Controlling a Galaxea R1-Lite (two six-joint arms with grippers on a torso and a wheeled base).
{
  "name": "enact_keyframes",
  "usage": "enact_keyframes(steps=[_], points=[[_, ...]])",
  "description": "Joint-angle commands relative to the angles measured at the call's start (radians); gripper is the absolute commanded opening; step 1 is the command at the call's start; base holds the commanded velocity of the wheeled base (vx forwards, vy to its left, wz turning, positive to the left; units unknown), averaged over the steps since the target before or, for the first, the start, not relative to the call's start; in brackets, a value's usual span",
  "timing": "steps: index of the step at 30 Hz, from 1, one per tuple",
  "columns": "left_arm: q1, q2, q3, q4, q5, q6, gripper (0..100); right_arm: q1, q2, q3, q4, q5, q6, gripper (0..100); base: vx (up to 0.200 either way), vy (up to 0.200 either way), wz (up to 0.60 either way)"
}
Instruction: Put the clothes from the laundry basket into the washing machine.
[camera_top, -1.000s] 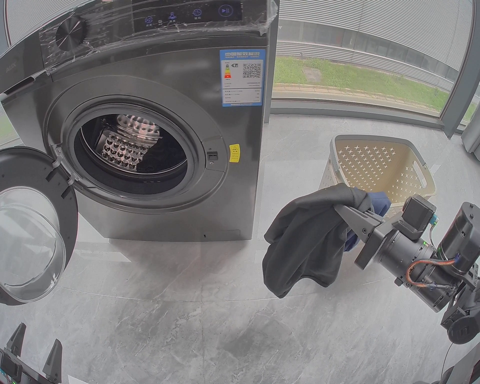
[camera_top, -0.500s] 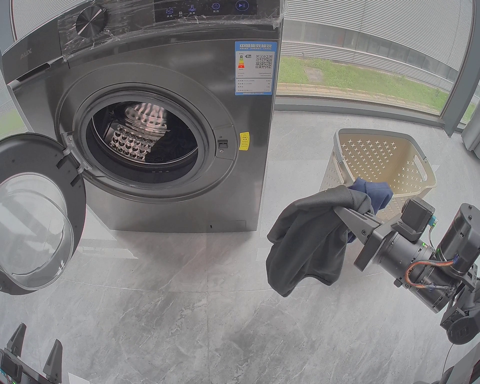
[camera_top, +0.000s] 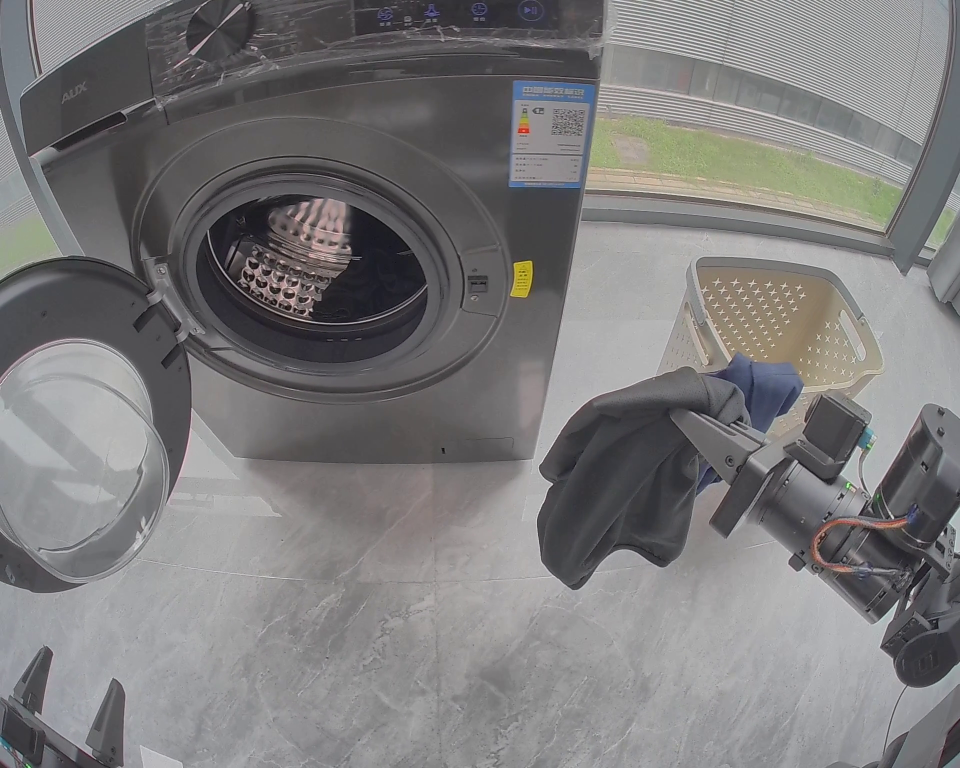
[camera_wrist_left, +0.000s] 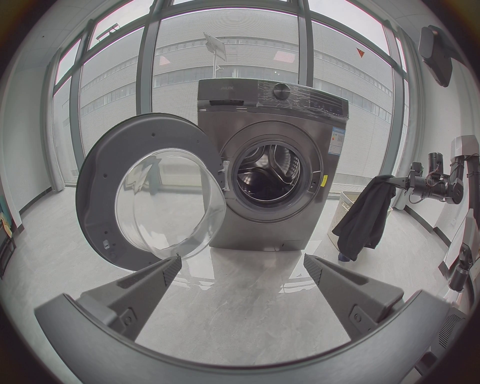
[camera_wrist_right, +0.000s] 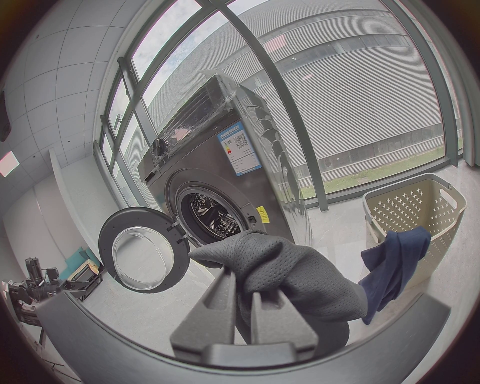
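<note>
My right gripper (camera_top: 700, 420) is shut on a dark grey garment (camera_top: 620, 470), which hangs above the floor between the washing machine (camera_top: 480, 150) and the cream laundry basket (camera_top: 790, 310). In the right wrist view the fingers (camera_wrist_right: 225, 295) pinch the grey garment (camera_wrist_right: 290, 275). A blue garment (camera_top: 765, 390) hangs against it on the basket side; I cannot tell whether the fingers hold it too. The machine's round door (camera_top: 80, 440) is swung wide open on the left, and the drum shows dark with the metal wall visible. My left gripper (camera_top: 77, 675) is open and low at the near left, holding nothing.
Grey tiled floor (camera_top: 400, 620) spreads free between me and the machine. A glass window wall (camera_top: 760, 110) runs behind the basket. The open door (camera_wrist_left: 150, 195) juts out left of the drum opening.
The whole head view has shifted: machine and basket now sit further right in the picture, so the camera moved. The right gripper still holds the grey garment the same way.
</note>
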Motion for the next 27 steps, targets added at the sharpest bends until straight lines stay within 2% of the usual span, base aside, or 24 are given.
enact_keyframes(steps=[1, 19, 27], points=[[0.001, -0.016, 0.016, 0.000, 0.000, 0.000, 100, 0.000, 0.000, 0.000, 0.000, 0.000, -0.001, 0, 0.000, 0.200, 0.00], [0.001, -0.016, 0.016, 0.000, 0.000, 0.001, 100, -0.002, 0.001, 0.001, 0.000, 0.000, -0.001, 0, 0.000, 0.200, 0.00], [0.001, -0.016, 0.016, 0.000, 0.000, 0.001, 100, -0.002, 0.001, 0.006, 0.000, -0.002, 0.001, 0, 0.000, 0.000, 0.00]])
